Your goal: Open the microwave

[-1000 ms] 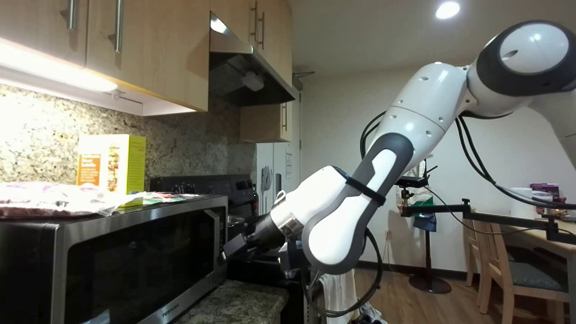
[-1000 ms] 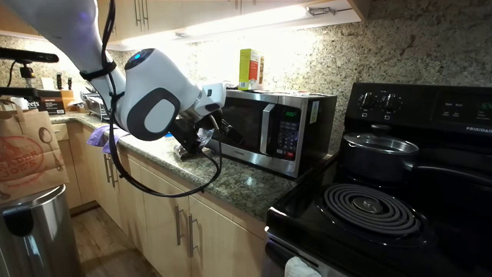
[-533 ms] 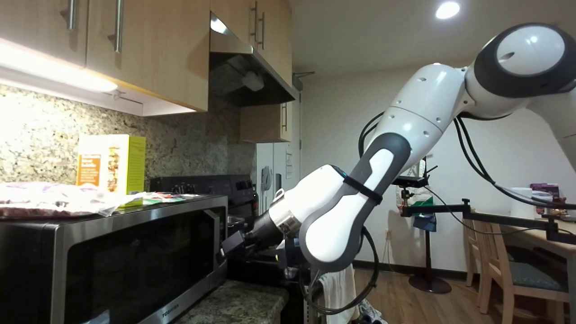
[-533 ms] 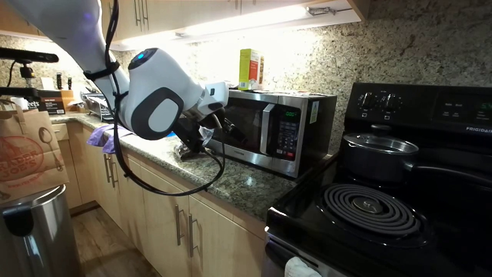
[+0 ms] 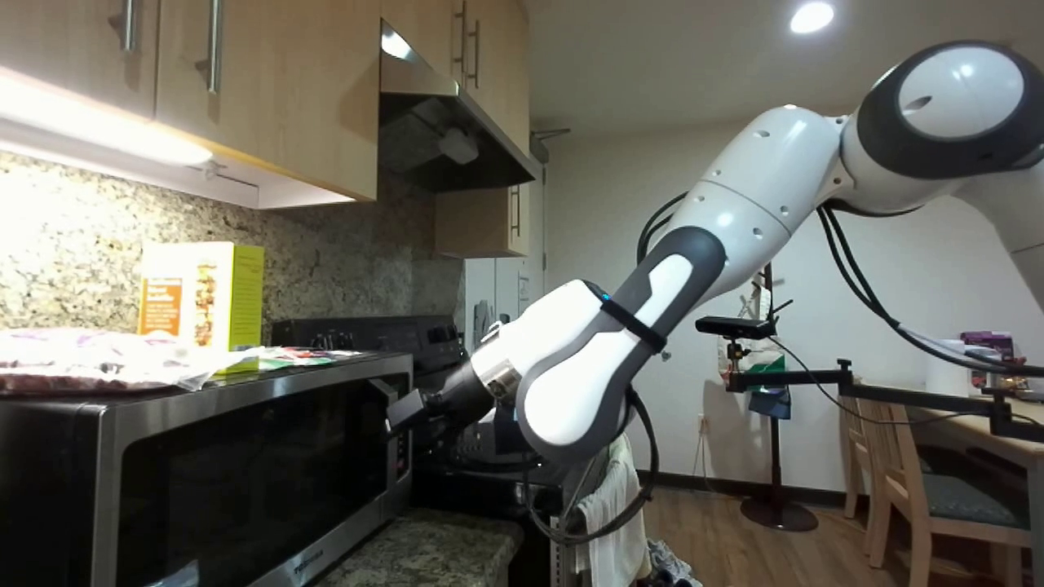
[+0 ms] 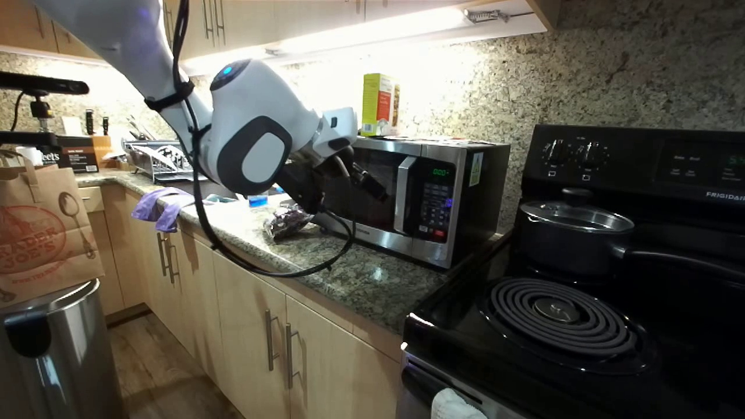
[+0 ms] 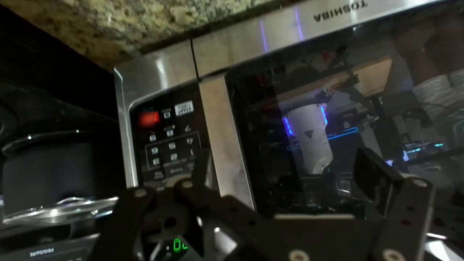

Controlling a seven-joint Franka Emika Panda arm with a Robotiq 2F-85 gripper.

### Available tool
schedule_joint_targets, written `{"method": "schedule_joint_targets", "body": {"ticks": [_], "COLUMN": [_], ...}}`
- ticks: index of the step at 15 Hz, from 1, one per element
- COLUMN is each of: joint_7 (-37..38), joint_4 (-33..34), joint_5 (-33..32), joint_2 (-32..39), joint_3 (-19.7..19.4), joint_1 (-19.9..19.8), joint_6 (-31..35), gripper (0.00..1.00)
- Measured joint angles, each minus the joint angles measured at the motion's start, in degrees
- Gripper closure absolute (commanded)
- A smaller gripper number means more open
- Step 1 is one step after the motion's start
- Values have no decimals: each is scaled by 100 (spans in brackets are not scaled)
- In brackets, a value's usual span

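Observation:
The microwave (image 6: pixel 430 250) is a steel-framed box with a dark glass door (image 5: pixel 253 481); the door is shut. Its upright silver handle (image 6: pixel 403 198) stands beside the keypad. In the wrist view, which is upside down, the handle (image 7: pixel 226 134) runs between my spread fingers, nearer the left one. My gripper (image 7: pixel 286 166) is open and empty in front of the door. One finger shows over the keypad and the other over the glass. In an exterior view the gripper (image 5: pixel 412 424) overlaps the handle area; whether it touches cannot be told.
A yellow-green box (image 6: pixel 378 105) and a plastic bag (image 5: pixel 106 363) lie on top of the microwave. Crumpled foil (image 6: pixel 288 221) is on the counter (image 6: pixel 366 285) below the arm. A lidded pot (image 6: pixel 573 238) stands on the black stove (image 6: pixel 465 343). Cabinets (image 5: pixel 277 98) hang above.
The arm and gripper have moved up slightly and along the microwave front, leftward in an exterior view and rightward in another, closer to the handle. The microwave door has not moved.

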Motion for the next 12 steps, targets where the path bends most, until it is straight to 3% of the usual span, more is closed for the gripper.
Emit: {"method": "schedule_joint_targets", "body": {"ticks": [4,5,7,12], "joint_7": [-14,-14,-14,-8], "joint_4": [770,902,1068,1122], "joint_5": [566,688,942,1251], "joint_2": [317,445,707,1091], "joint_3": [-876,-1069,-1454,-2114], "joint_1": [912,1126,1539,2188], "joint_6": [-53,-54,-54,-52], "gripper": [0,25,33,66]}}
